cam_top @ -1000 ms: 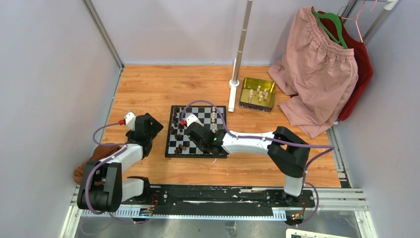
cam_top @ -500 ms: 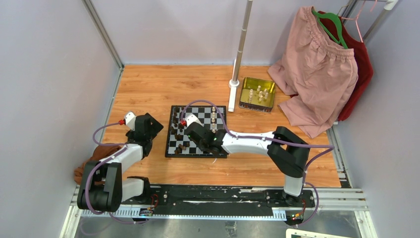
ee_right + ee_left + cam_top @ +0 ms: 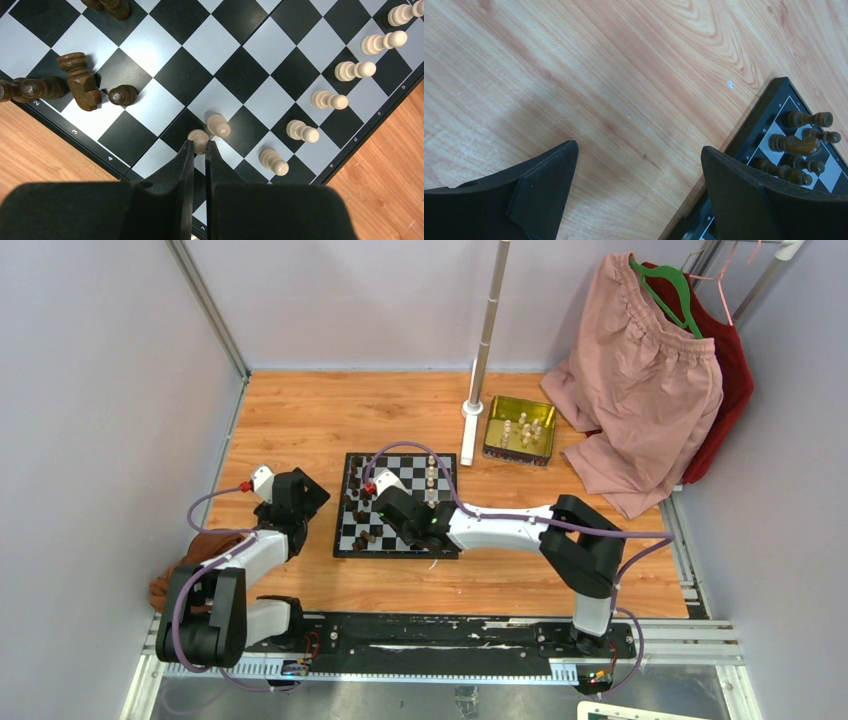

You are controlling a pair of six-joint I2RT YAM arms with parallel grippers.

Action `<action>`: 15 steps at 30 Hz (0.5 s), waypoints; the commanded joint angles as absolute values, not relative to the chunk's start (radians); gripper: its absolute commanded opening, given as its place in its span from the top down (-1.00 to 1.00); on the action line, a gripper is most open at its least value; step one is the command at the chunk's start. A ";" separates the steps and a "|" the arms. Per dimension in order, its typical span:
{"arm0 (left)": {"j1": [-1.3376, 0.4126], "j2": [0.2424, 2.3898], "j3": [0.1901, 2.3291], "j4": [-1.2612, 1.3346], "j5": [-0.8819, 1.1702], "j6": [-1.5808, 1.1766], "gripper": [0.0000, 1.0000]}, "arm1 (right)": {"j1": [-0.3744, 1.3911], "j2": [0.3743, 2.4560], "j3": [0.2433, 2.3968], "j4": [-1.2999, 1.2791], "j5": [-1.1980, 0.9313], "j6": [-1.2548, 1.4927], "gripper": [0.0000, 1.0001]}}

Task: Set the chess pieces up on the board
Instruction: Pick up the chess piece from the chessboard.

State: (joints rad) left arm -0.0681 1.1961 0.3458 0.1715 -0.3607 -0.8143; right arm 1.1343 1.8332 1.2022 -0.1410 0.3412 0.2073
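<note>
Pinching cream pawn [image 3: 198,136] near board [image 3: 210,45] edge, right pincer [image 3: 199,146] narrow on it. Pawn light, smooth, tippy: grip at the head. Left pincer [image 3: 639,148] wide.

Left fingers [image 3: 544,187] wide, right fingers [image 3: 183,172] pinched

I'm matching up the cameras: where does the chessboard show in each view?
Top external: board near the picture's centre.
Left wrist: board in the lower right corner.
Right wrist: board fills most of the frame.
Shared landmark: dark brown pieces by one edge.
</note>
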 commanded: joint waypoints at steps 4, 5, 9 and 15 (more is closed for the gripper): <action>-0.072 1.195 0.348 0.187 -0.370 -0.805 -1.00 | 1.161 1.788 1.208 -0.153 0.349 0.198 1.00; -0.072 1.194 0.348 0.186 -0.369 -0.805 -1.00 | 1.164 1.782 1.206 -0.156 0.352 0.197 1.00; -0.073 1.194 0.348 0.186 -0.370 -0.805 -1.00 | 1.170 1.755 1.193 -0.164 0.371 0.197 1.00; -0.073 1.193 0.347 0.186 -0.366 -0.802 -1.00 | 1.178 1.721 1.156 -0.177 0.400 0.209 1.00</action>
State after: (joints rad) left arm -0.0681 1.1961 0.3458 0.1715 -0.3607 -0.8146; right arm 1.1610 1.7672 1.1915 -0.1493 0.3523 0.2066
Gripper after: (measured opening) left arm 0.997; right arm 0.110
